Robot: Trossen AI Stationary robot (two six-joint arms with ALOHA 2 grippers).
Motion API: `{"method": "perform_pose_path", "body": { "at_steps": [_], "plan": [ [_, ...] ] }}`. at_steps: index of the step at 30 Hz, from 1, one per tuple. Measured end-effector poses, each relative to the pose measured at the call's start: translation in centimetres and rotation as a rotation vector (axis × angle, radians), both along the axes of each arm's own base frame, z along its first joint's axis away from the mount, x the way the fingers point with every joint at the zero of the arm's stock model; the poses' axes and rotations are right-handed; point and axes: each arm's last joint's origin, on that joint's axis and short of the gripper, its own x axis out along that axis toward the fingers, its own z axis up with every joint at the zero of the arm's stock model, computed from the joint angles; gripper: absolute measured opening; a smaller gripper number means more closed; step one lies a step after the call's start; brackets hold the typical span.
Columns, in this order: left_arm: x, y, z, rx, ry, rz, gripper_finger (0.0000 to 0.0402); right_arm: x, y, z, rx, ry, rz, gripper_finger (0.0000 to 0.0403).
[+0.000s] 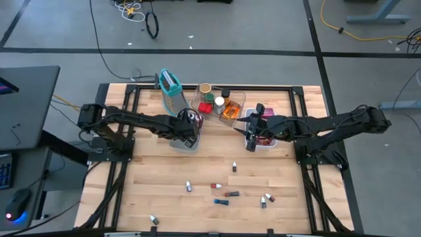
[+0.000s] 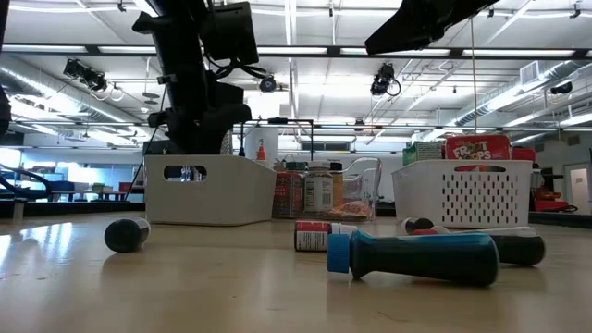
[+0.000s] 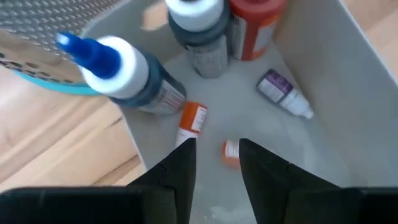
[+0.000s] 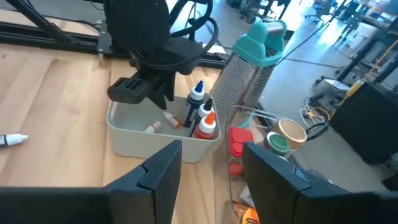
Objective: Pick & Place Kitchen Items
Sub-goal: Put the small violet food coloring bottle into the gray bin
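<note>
My left gripper point(image 3: 216, 146) hangs open over the grey bin point(image 1: 184, 142), fingers slanting down into it. Under its tips a small orange-labelled vial point(image 3: 231, 152) lies on the bin floor. A second orange vial point(image 3: 193, 118) and a purple-labelled one point(image 3: 283, 93) lie beside it. Three bottles stand at the bin's far end: a blue-tipped one point(image 3: 112, 62), a white-capped one point(image 3: 199, 31) and a red one point(image 3: 255, 25). My right gripper point(image 4: 211, 155) hovers open above the white basket point(image 1: 266, 143) with nothing between its fingers.
A clear tray point(image 1: 220, 105) with jars and packets stands at the back between bin and basket. The teal-rimmed grater holder point(image 1: 170, 84) is upright behind the bin. Several loose vials point(image 1: 223, 194) lie scattered on the near half of the wooden table point(image 1: 151, 171).
</note>
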Motion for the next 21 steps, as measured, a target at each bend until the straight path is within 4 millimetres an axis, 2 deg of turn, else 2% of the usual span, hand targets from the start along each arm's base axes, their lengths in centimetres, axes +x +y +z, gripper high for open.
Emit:
{"method": "perform_pose_path", "body": {
  "at_steps": [6,11,16,19,21],
  "plan": [
    [0.1,-0.7,1.0,-0.034,0.046,-0.115,0.0101,0.0,0.0,0.0,-0.012,0.004,0.004,0.0178],
    [0.0,-2.4,4.5,-0.006,-0.008,-0.09,0.0076,0.0,0.0,0.0,0.002,-0.002,-0.001,0.0178],
    [-0.1,-5.9,7.3,-0.024,-0.075,-0.164,0.0062,0.0,0.0,0.0,0.004,0.002,-0.002,0.0178],
    [-0.2,-8.5,7.5,-0.039,-0.112,-0.237,0.0062,-0.1,0.0,-0.2,0.006,0.017,-0.004,0.0178],
    [-0.2,-10.2,7.5,-0.081,-0.174,-0.212,0.0065,-0.1,0.0,-0.2,0.012,0.019,-0.007,0.0178]
  ]
}}
